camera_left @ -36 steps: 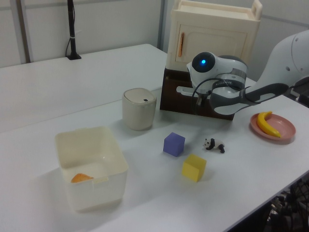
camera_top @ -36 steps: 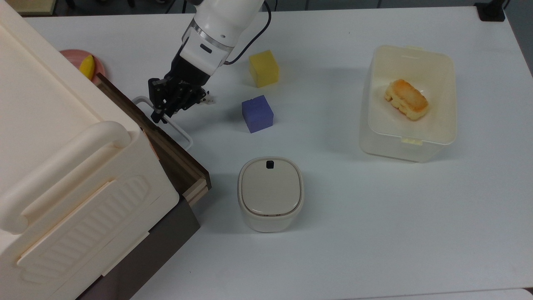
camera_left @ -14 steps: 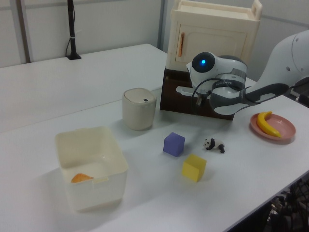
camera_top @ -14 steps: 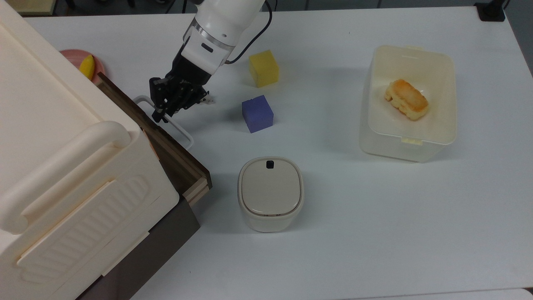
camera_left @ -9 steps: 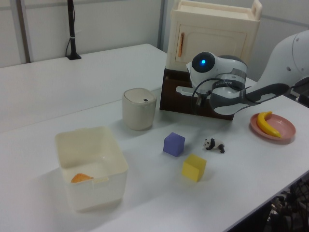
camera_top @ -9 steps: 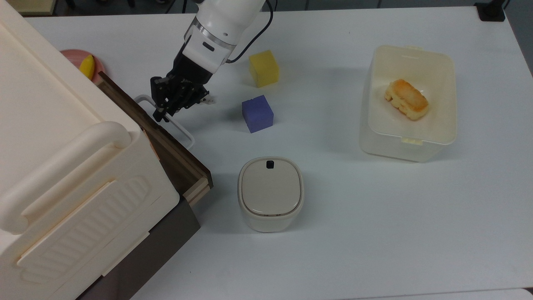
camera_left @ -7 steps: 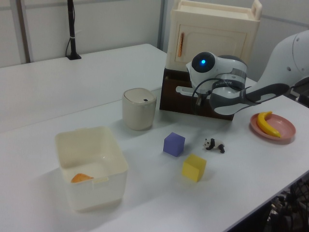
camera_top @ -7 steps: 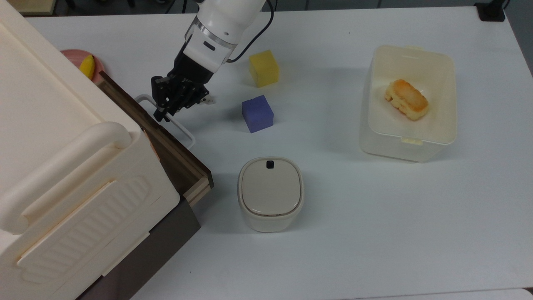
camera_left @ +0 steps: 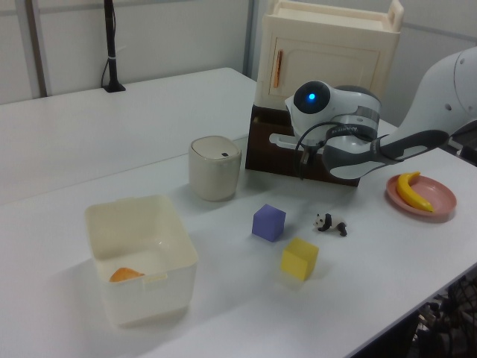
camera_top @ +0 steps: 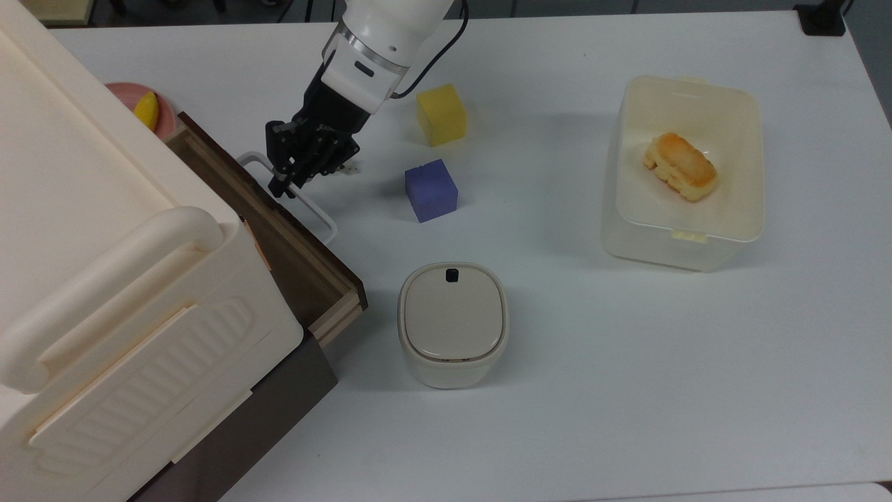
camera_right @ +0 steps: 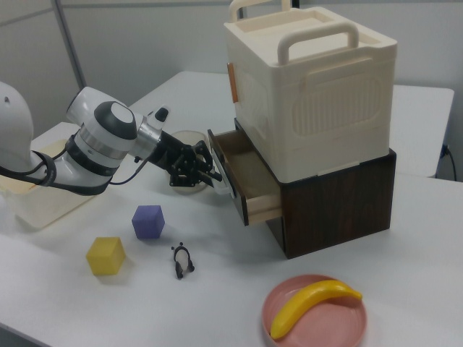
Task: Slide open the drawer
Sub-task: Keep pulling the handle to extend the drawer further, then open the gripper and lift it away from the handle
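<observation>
Gripper [camera_top: 284,183] upper left of top view, fingers clamped on thin white loop handle [camera_top: 306,206], grip there for pulling. Drawer [camera_right: 242,179] center of right view, partly out under cream box [camera_right: 311,87], interior exposed. Purple cube [camera_top: 431,189] beside pull path.

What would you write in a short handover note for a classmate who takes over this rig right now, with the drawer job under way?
Gripper: shut on the drawer's white loop handle, seen from the top view and the right view.
Drawer: partly slid out of the dark brown base under the cream box; its inside shows in the right view.
Done: handle grasped, drawer part open.
Left: probably pull further along the same line, then let go.
Nearby: the lidded cream container and the purple cube stand close in front of the drawer, so watch them.
</observation>
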You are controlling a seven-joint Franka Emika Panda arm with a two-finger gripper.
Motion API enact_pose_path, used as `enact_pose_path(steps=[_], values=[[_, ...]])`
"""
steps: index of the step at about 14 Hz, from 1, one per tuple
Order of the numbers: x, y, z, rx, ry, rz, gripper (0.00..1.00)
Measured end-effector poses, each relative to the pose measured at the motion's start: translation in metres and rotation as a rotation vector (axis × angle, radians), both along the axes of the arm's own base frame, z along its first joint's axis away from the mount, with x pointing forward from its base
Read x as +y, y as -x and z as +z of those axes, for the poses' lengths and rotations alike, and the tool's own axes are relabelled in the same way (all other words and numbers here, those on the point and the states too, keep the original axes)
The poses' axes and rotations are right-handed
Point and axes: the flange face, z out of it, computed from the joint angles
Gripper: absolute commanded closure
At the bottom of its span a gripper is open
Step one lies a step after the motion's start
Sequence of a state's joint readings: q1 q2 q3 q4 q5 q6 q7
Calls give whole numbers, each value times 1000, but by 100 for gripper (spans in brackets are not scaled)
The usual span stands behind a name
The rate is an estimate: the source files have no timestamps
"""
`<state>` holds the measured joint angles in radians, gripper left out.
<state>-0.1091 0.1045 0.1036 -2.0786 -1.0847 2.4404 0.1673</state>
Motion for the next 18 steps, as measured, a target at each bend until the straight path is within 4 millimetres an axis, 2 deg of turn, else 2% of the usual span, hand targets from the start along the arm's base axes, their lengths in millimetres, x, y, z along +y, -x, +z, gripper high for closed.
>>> enact_pose_path(steps=[1, 2, 4, 5, 6, 13, 16, 18], values=[[1, 0, 0, -1, 0, 1, 86], [2, 1, 0, -1, 0, 2, 80], [4, 1, 1, -5, -3, 1, 41], [6, 1, 2, -11, -7, -2, 26], [9, 1, 2, -16, -9, -1, 19], [13, 2, 10, -30, -11, 4, 19], [13, 1, 11, -37, -14, -1, 0], [13, -1, 15, -51, -30, -16, 0]])
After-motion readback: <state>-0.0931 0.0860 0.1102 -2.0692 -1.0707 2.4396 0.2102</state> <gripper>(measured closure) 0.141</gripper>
